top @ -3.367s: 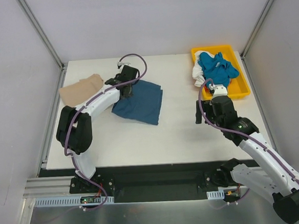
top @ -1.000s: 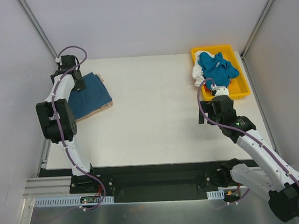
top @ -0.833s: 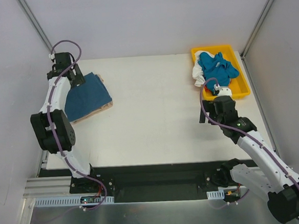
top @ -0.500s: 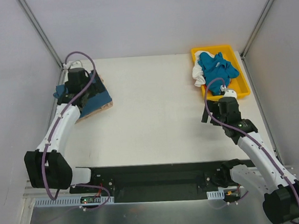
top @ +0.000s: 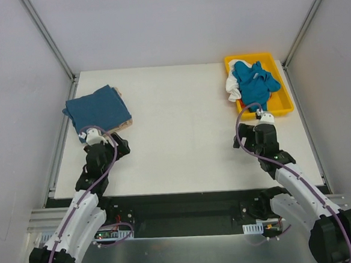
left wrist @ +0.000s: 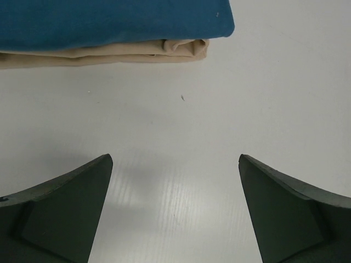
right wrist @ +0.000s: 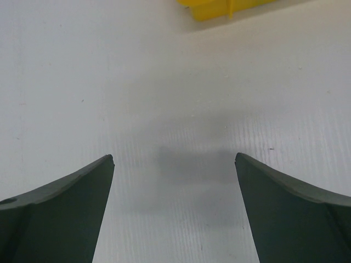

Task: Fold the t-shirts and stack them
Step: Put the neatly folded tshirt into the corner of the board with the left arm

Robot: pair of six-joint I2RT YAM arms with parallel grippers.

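A folded dark teal t-shirt (top: pixel 94 109) lies on top of a folded tan t-shirt (top: pixel 124 123) at the far left of the table. In the left wrist view the teal shirt (left wrist: pixel 109 22) lies over the tan one (left wrist: pixel 109 53), just ahead of my fingers. My left gripper (top: pixel 111 147) (left wrist: pixel 175 160) hovers open and empty over bare table, just short of the stack's near corner. My right gripper (top: pixel 253 137) (right wrist: pixel 174 158) is open and empty, just short of the yellow tray. A bright blue t-shirt (top: pixel 254 81) and a white one (top: pixel 233 91) lie crumpled in that tray.
The yellow tray (top: pixel 282 108) (right wrist: pixel 219 8) stands at the far right corner of the white table (top: pixel 181 125). Metal frame posts and white walls close in both sides and the back. Both arm bases sit at the near edge.
The teal shirt went from mid-table onto the tan shirt at the far left. My left arm has let go and pulled back toward the near edge. My right gripper drew back slightly.
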